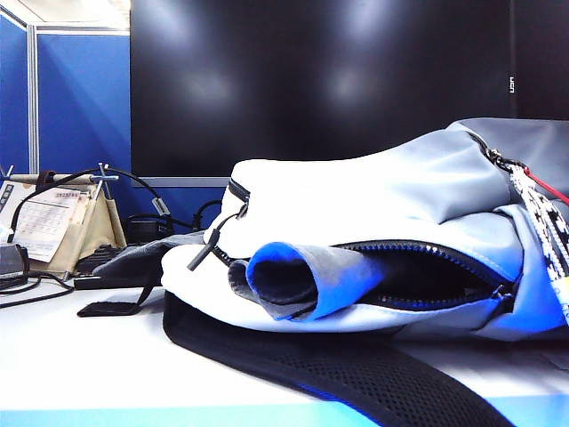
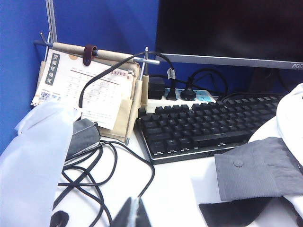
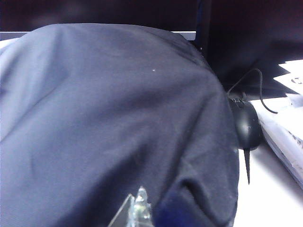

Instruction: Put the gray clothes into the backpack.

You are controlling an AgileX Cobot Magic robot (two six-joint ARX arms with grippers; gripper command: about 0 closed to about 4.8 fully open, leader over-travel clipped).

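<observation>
Lying sideways on the table: big light gray-white smooth-fabric backpack, zipper gaping, medium-gray knit clothes mostly inside, sleeve poking out. Hovering clenched and empty: left gripper well short of the cuff, right gripper in front of the backpack.

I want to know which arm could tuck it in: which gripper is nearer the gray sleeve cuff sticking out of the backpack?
Left, as far as the views show. The left gripper, shut, sits over the table with the cuff some way ahead to the right. The right gripper, shut, faces only the backpack; no cuff shows there.
</observation>
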